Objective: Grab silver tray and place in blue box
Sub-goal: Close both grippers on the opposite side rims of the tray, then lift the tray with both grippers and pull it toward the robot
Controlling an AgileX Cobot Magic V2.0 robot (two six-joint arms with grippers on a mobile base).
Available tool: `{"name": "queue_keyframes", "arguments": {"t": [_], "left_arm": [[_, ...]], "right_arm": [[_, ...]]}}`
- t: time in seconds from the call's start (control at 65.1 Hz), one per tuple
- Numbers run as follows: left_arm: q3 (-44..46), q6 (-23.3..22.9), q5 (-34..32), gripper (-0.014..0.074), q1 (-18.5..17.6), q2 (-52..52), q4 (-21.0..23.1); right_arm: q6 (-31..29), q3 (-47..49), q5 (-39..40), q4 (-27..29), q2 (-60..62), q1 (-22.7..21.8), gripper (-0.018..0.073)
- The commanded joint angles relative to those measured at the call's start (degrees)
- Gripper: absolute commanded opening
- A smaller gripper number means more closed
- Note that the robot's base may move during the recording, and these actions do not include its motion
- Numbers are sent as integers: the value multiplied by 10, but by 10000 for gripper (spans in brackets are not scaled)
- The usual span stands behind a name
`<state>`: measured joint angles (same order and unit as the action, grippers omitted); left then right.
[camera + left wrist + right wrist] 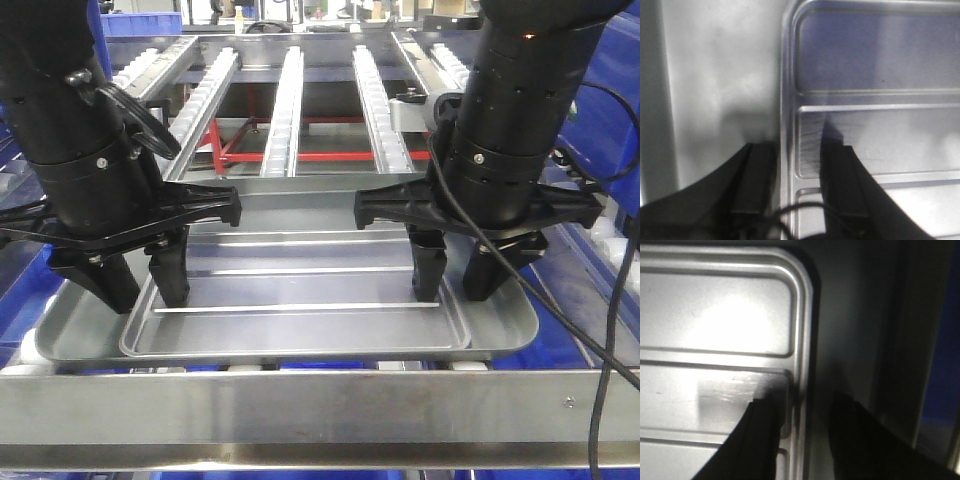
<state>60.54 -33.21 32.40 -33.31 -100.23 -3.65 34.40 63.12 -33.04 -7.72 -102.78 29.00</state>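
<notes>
On the roller rack point(288, 100), the silver tray point(300, 290) lies flat on a wider grey tray point(70, 345). We hold our left hand point(143, 292) and right hand point(455, 285) spread astride its side rims. Gripping, lifting and boxing are, we judge, not yet done.

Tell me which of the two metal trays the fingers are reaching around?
The smaller ridged silver tray, lying inside the larger plain tray; its rim sits between each arm's fingers.

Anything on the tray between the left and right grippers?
No. In the front view, only the bare ridged base of the silver tray spans from the left gripper to the right gripper.
</notes>
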Motion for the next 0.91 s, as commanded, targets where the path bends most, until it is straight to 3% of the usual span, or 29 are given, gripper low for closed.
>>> {"name": "queue_keyframes", "arguments": {"t": [0.0,0.23,0.476,0.63,0.891], "left_arm": [[16,-6,-16,144,-2,23,-5],[16,-6,-16,102,-2,23,-5],[16,-6,-15,-53,-2,23,-5],[16,-6,-14,-104,-2,23,-5],[27,-6,5,-104,-2,31,-5]], "right_arm": [[-6,14,5,-5,19,-2,374],[-6,14,5,-5,19,-2,346],[-6,14,5,-5,19,-2,170],[-6,14,5,-5,19,-2,53],[-6,14,2,-5,32,-2,59]]}}
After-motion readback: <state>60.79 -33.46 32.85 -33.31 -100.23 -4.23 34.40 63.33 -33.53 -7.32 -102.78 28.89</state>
